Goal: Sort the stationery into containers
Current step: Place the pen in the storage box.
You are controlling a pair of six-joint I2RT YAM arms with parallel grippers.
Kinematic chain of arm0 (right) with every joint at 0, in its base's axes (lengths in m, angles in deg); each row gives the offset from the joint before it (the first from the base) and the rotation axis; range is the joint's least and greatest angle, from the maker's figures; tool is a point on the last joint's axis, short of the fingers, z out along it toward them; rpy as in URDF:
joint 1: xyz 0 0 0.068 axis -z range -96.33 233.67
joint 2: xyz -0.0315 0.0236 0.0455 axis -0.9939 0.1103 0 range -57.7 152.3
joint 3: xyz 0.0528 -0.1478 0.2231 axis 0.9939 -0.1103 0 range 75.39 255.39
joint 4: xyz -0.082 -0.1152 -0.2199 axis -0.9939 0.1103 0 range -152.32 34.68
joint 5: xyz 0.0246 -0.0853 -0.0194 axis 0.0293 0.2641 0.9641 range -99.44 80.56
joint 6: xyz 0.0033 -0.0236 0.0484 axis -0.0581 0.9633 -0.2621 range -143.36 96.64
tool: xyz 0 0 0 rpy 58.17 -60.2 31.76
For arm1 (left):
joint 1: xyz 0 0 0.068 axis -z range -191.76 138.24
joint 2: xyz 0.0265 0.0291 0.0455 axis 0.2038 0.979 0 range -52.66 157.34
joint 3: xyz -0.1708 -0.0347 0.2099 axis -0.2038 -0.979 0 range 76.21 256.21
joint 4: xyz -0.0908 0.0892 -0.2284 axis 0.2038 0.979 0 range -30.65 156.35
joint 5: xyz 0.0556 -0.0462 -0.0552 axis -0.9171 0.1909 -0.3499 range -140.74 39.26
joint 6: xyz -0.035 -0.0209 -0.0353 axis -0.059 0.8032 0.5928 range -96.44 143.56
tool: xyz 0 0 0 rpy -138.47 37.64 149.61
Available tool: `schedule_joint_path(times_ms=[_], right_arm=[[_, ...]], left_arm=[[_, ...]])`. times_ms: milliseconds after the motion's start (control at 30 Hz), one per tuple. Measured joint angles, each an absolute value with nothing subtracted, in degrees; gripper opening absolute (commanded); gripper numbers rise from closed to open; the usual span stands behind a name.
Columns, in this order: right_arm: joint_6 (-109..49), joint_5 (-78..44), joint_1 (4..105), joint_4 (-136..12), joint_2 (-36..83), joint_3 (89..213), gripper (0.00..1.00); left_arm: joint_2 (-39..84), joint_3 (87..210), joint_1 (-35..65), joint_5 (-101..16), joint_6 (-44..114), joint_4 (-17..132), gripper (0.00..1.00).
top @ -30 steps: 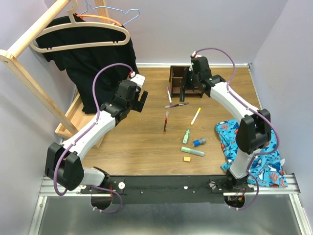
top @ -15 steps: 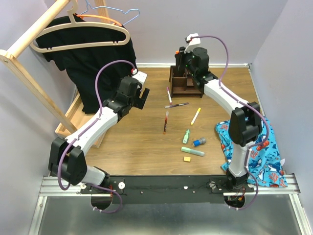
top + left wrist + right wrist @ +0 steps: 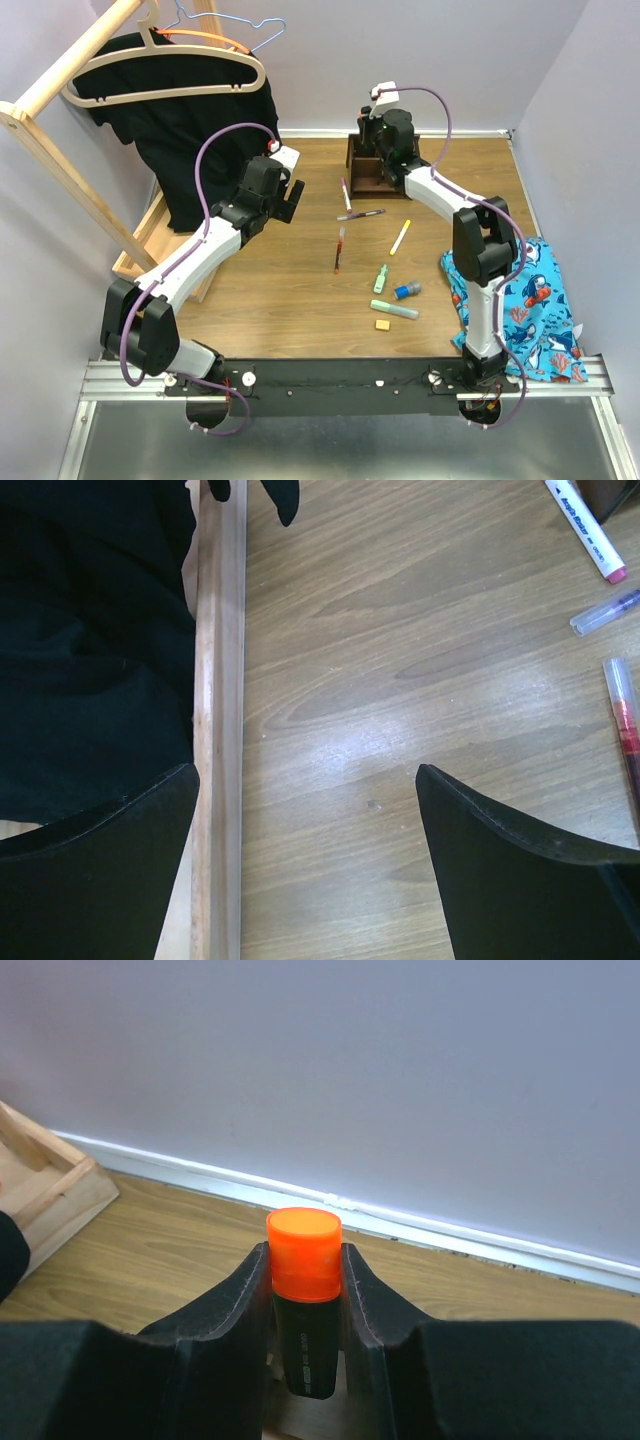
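My right gripper (image 3: 304, 1260) is clamped on the orange highlighter (image 3: 303, 1235), cap up, at the far side of the table (image 3: 270, 290) by the dark brown organizer (image 3: 362, 172). My arm covers much of the organizer from above, the highlighter's lower end shows between my fingers, and I cannot tell whether it sits in a compartment. My left gripper (image 3: 305, 780) hangs with fingers wide apart beside the rack's wooden rail (image 3: 220, 730) and the black garment (image 3: 90, 650), while the pink pen (image 3: 585, 532), purple pen (image 3: 605, 613) and red pen (image 3: 622, 720) are cut off at the top or right edge of my left wrist view.
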State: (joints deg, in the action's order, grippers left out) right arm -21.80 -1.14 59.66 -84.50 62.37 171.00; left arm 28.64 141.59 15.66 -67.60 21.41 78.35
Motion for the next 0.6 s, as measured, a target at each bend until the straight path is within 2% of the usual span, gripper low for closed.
schedule_joint_path(times_ms=[67, 300, 600], right_arm=[[-21.84, -0.84, 59.66, -84.69, 63.11, 171.0, 0.01], [-22.15, 0.24, 59.66, -84.52, 64.16, 170.93, 0.31], [-22.45, 0.56, 59.66, -82.33, 63.31, 170.02, 0.4]], left_arm=[[28.79, 141.66, 15.62, -67.6, 21.41, 78.4, 0.99], [28.95, 141.79, 15.62, -67.6, 21.37, 78.72, 0.99], [28.95, 141.79, 15.59, -67.6, 21.37, 78.7, 0.99]])
